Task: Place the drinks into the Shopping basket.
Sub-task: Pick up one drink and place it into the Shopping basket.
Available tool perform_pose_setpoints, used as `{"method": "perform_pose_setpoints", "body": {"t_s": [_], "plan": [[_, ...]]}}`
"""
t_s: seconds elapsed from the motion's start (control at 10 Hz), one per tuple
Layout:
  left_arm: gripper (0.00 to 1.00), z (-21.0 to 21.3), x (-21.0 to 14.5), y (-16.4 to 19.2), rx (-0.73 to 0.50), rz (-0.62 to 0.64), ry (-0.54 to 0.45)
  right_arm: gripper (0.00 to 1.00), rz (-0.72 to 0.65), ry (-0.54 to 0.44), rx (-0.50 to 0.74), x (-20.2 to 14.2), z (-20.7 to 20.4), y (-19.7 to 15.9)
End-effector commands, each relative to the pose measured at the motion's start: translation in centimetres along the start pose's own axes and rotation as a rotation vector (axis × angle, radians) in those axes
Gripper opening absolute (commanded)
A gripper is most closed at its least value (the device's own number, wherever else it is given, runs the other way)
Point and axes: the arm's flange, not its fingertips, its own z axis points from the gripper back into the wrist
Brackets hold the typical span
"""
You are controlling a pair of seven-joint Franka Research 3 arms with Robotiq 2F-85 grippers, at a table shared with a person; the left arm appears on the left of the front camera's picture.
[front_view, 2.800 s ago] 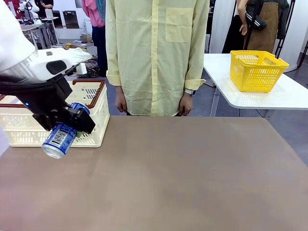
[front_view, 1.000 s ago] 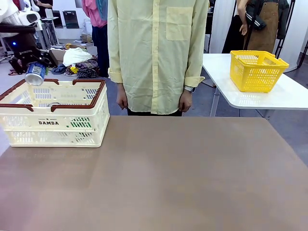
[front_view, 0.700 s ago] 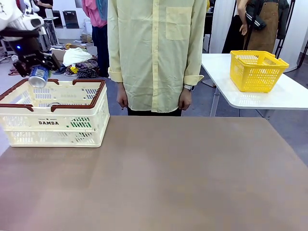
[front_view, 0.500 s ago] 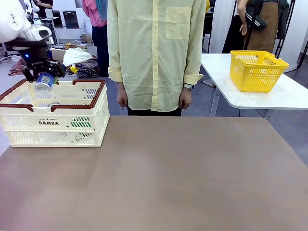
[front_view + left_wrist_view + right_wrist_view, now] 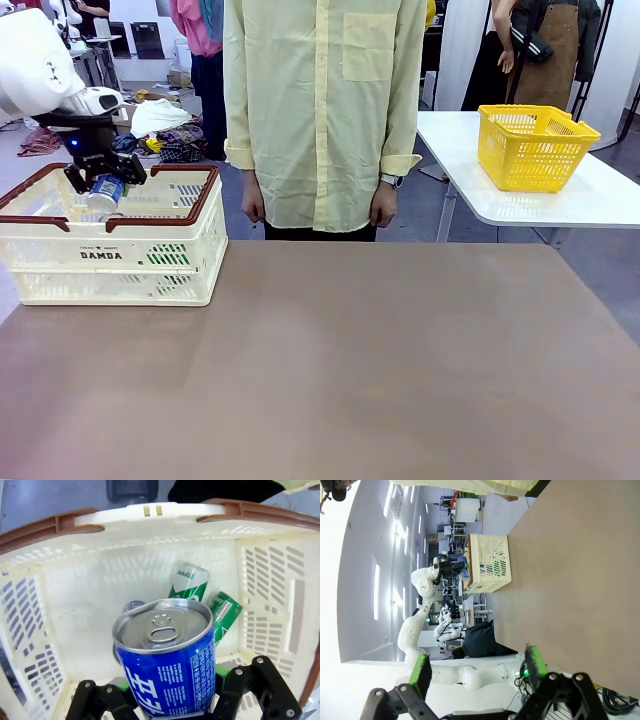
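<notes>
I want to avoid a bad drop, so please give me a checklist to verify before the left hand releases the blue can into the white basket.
1. Left hand grips blue can: ok.
2. Can inside the Shopping basket rim: ok in the left wrist view.
3. Landing spot free: not ok, green cans lie directly below.
4. Height above the basket floor: not ok, still high.
5. Person's hands away from basket: ok.
6. Right hand clear of the basket: ok.

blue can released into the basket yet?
No, in the left wrist view the left gripper is shut on the blue can, holding it above the Shopping basket floor where two green cans lie.
</notes>
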Motion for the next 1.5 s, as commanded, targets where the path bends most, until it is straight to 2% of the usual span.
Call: {"method": "perform_pose_setpoints", "body": {"t_s": [0.0,0.9,1.0,1.1,1.2,1.4], "plan": [[0.0,-0.5,0.1,0.4,0.011,-0.02,0.028,1.0,-0.012,-0.007,0.021,0.2,-0.1,0.6],[0.0,-5.6,0.4,0.1,0.074,-0.037,0.166,1.0,-0.012,-0.007,0.021,0.2,-0.1,0.6],[0.37,-6.0,0.5,0.1,0.077,-0.036,0.18,1.0,-0.012,-0.007,0.021,0.2,-0.1,0.6],[0.95,-6.0,0.5,0.1,0.078,-0.036,0.183,1.0,-0.012,-0.007,0.021,0.2,-0.1,0.6],[1.0,-5.8,0.4,0.0,0.075,-0.039,0.178,1.0,-0.012,-0.007,0.021,0.2,-0.1,0.6],[1.0,-5.7,0.3,0.0,0.071,-0.045,0.176,1.0,-0.012,-0.007,0.021,0.2,-0.1,0.6]]}}
